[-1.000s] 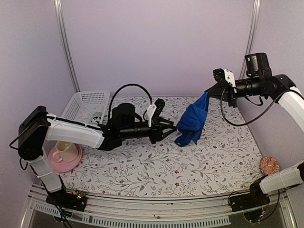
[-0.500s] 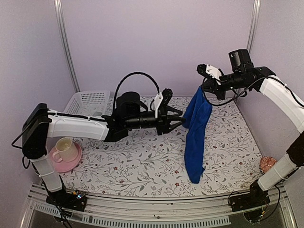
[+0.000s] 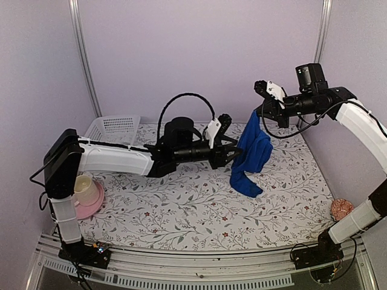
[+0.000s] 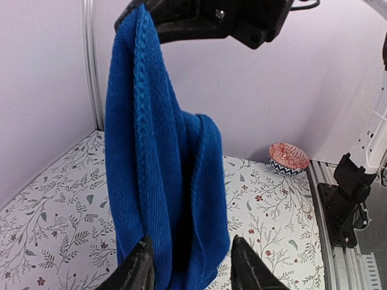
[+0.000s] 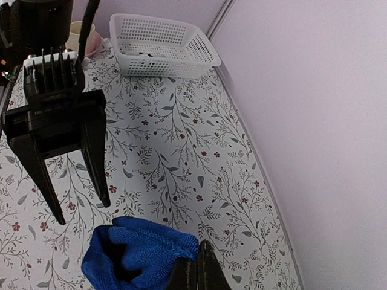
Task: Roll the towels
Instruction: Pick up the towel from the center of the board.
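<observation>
Hanging limp over the surface (image 3: pixel 181 211) from the right claw (image 3: pixel 259 112) clamped on its top edge, the soft, deep blue towel (image 3: pixel 251 154) droops between the parted jaws of the left claw (image 4: pixel 190 241), which should probably take a lower corner.

Soft, even light, faint shadows; the top view bows at its edges, the left pincer (image 4: pixel 192 266) perhaps slightly blurred.

**Arms meet mid-table, one high, one low**

Your left arm (image 3: pixel 115 160) stretches nearly level toward the right. The left gripper (image 4: pixel 190 272) has its jaws parted either side of the hanging blue towel (image 4: pixel 157 151). Your right arm (image 3: pixel 360 121) reaches in high, and the right gripper (image 3: pixel 259 113) is pinched on the towel's top edge.
</observation>
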You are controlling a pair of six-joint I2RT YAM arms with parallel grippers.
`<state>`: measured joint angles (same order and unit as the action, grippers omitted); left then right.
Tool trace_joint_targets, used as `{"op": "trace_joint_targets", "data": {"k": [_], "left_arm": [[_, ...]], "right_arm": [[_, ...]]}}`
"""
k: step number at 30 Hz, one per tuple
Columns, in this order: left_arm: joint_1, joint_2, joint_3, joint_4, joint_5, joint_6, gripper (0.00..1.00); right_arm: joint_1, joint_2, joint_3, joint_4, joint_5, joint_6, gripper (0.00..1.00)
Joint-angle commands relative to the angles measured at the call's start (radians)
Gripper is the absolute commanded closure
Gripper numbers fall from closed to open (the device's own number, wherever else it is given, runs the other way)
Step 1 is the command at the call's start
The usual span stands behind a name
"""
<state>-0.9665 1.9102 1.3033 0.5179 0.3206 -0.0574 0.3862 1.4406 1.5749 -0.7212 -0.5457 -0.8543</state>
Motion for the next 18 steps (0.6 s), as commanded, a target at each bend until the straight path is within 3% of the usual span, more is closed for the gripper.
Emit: {"op": "trace_joint_targets", "data": {"k": [1,5,13,18], "left_arm": [[-0.002,0.047,0.076,-0.018,0.023,-0.018,0.56],[-0.008,0.120,0.124,-0.030,0.106,-0.035,0.57],[-0.004,0.158,0.127,-0.051,0.015,-0.050,0.63],[-0.008,0.165,0.135,-0.058,0.048,-0.044,0.91]], "right_arm": [[0.007,-0.030,-0.042,0.022,-0.071,-0.033,0.98],[0.009,-0.030,-0.049,0.036,-0.053,-0.021,0.98],[0.010,-0.064,-0.096,0.039,-0.108,-0.053,0.98],[0.011,-0.061,-0.099,0.117,0.019,-0.006,0.98]]}}
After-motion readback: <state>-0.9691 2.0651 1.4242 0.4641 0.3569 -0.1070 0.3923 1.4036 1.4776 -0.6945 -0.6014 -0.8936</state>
